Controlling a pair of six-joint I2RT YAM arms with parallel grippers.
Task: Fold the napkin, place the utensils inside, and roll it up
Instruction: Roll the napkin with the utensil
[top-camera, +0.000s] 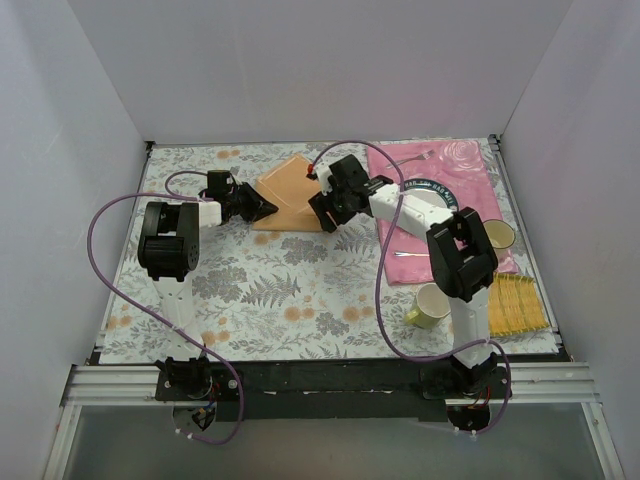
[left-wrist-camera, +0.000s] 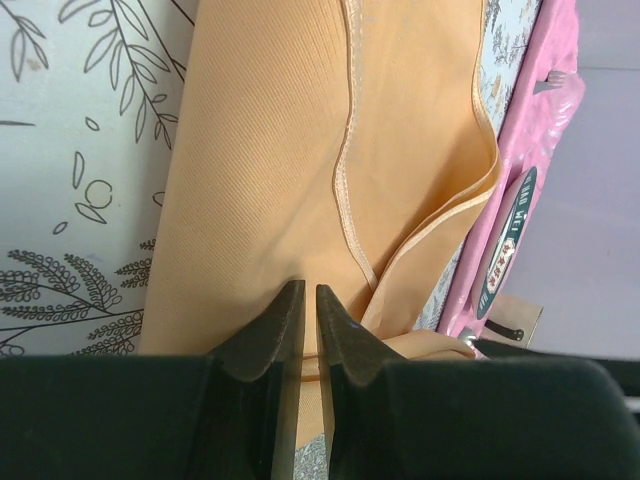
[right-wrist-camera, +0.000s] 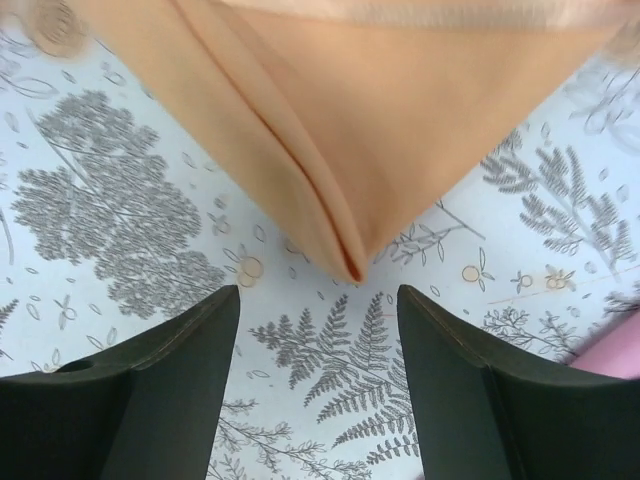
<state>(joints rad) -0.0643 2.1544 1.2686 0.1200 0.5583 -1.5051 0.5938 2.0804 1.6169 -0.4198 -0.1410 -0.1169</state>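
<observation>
The peach-orange napkin (top-camera: 290, 192) lies folded on the leaf-print tablecloth at the back middle. It fills the left wrist view (left-wrist-camera: 260, 150), its hemmed edges overlapping. My left gripper (top-camera: 268, 207) (left-wrist-camera: 310, 290) is at its near left edge, the jaws almost together on the cloth. My right gripper (top-camera: 322, 215) (right-wrist-camera: 318, 290) is open, just short of the napkin's folded corner (right-wrist-camera: 350, 265) and apart from it. One silver utensil (top-camera: 412, 256) lies on the near part of the pink placemat (top-camera: 470, 165). The other utensil (top-camera: 422, 156) lies at the placemat's far edge.
A dark-rimmed plate (top-camera: 432, 187) sits on the placemat, partly under my right arm. A pale mug (top-camera: 500, 235) stands at the right. A yellow cup (top-camera: 430, 306) and a yellow woven mat (top-camera: 517, 305) are at the near right.
</observation>
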